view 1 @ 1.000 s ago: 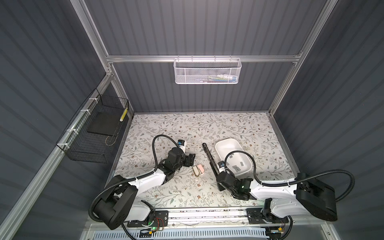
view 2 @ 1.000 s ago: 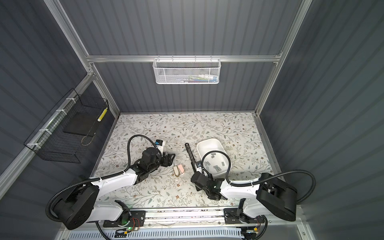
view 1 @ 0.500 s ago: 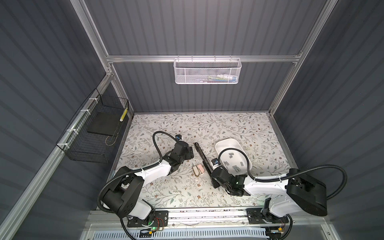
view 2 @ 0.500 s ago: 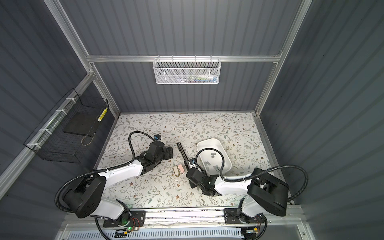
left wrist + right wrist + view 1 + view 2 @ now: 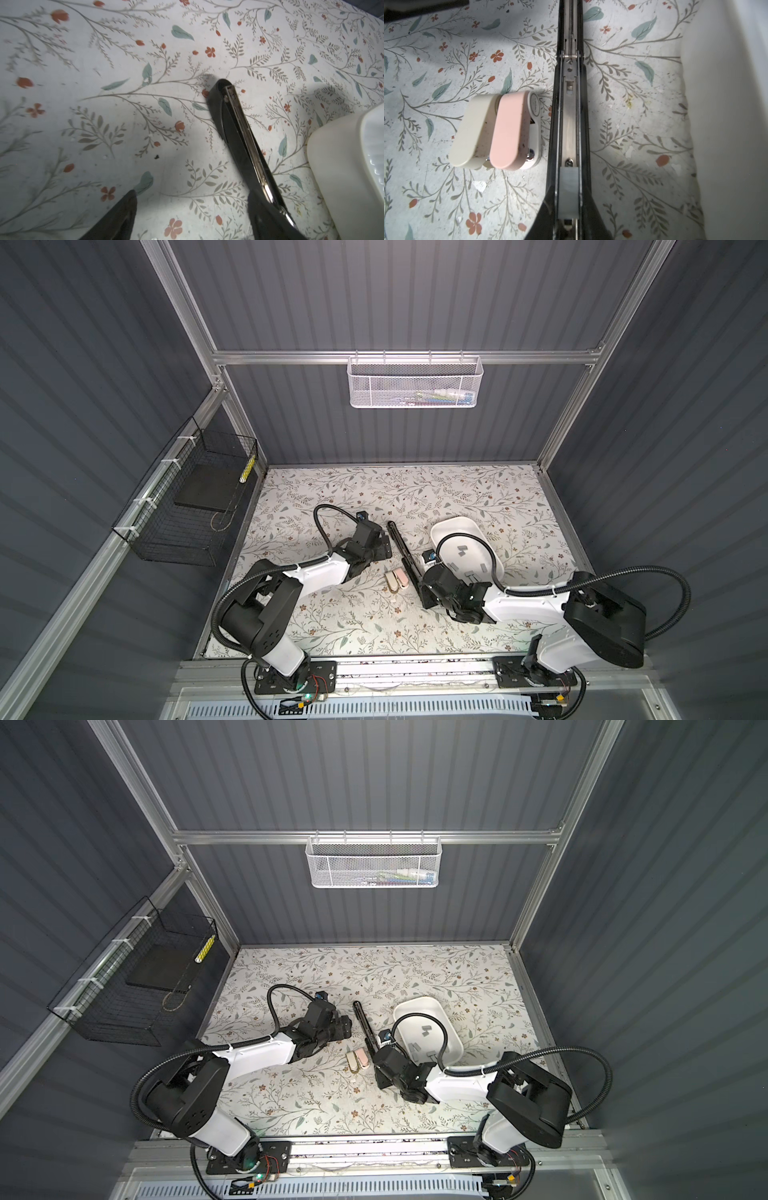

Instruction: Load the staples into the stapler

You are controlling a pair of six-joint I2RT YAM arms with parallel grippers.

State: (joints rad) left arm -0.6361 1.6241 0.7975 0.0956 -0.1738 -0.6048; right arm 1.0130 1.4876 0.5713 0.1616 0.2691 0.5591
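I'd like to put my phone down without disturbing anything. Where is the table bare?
The far strip of table between the back wall and the stapler and tray is bare. So is the near edge in front of the pink and cream pair. The middle is crowded: stapler, tray, pair, left gripper, right gripper.

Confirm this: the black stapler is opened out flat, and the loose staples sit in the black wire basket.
Wrong on one point. The black stapler is opened out flat, but the loose staples sit in the white tray. Both top views show it.
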